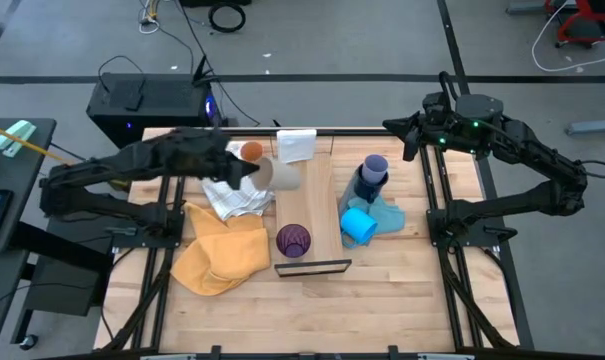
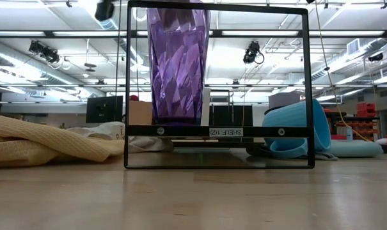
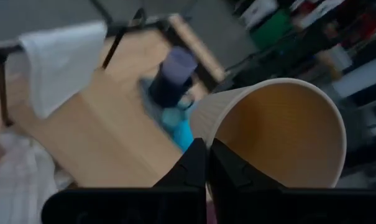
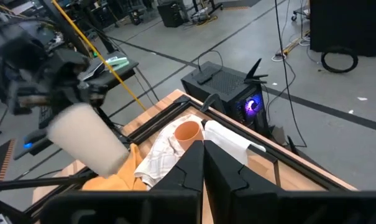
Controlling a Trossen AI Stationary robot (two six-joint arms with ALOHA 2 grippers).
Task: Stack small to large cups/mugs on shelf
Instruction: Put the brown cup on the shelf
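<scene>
- The shelf (image 1: 317,200) runs as a long plank from 12 o'clock down to 6 o'clock of the table centre, its black frame at the 6 o'clock end.
- The left gripper (image 1: 254,172) sits at 11 o'clock of the plank's middle, fingers pinched tight on the rim of the tan cup (image 1: 282,174), which it carries tipped on its side, base facing the plank.
- The right gripper (image 1: 407,128) waits off at 2 o'clock, fingers closed on nothing.
- The purple tumbler (image 1: 293,240) stands on the shelf at the 6 o'clock end; in the low view it rises behind the frame.
- The navy mug (image 1: 368,185) with the lavender cup (image 1: 375,165) nested in it is at 3 o'clock, off the shelf; the light blue mug (image 1: 359,224) lies tipped at 4 o'clock.
- The orange cup (image 1: 251,151) rests at 11 o'clock, behind the left gripper.
- To do this step well, I would turn the tan cup upright over the plank before lowering, keep it clear of the white cloth (image 1: 296,145) at 12 o'clock, and release only once its base sits flat.
</scene>
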